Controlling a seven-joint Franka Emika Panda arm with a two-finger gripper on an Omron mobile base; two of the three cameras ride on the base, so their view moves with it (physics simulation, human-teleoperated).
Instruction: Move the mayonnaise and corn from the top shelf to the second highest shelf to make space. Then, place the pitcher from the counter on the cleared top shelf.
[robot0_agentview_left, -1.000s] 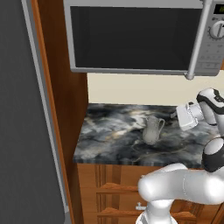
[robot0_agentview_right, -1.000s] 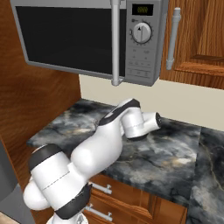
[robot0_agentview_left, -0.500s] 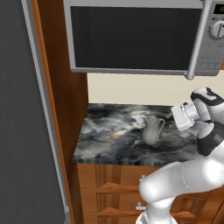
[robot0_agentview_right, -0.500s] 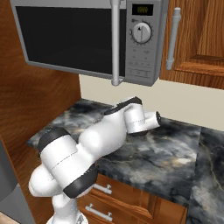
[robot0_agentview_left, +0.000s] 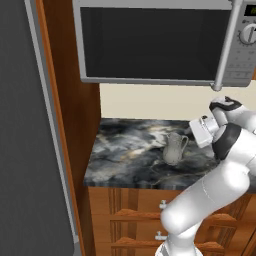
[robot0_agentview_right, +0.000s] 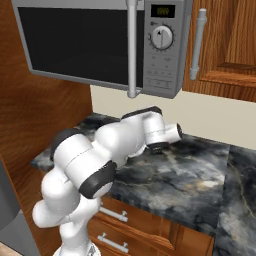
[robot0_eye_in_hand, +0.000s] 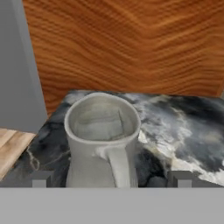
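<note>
The grey stone-coloured pitcher stands upright on the dark marbled counter, its handle turned towards my hand. My gripper hovers just to its right, level with its rim. In the hand view the pitcher is close in front, its handle in the middle. The gripper is open, with one fingertip low on each side of the pitcher's body and neither touching it. From the right base view my hand reaches over the counter, and the arm hides the pitcher. The mayonnaise, the corn and both shelves are out of view.
A microwave hangs above the counter, with its handle near my forearm. A grey fridge door and a wooden side panel close off the left. Wooden drawers sit below the counter.
My hand has crept left towards the pitcher, and the elbow has swung up and over. The pitcher has not moved and the jaws stay wide.
</note>
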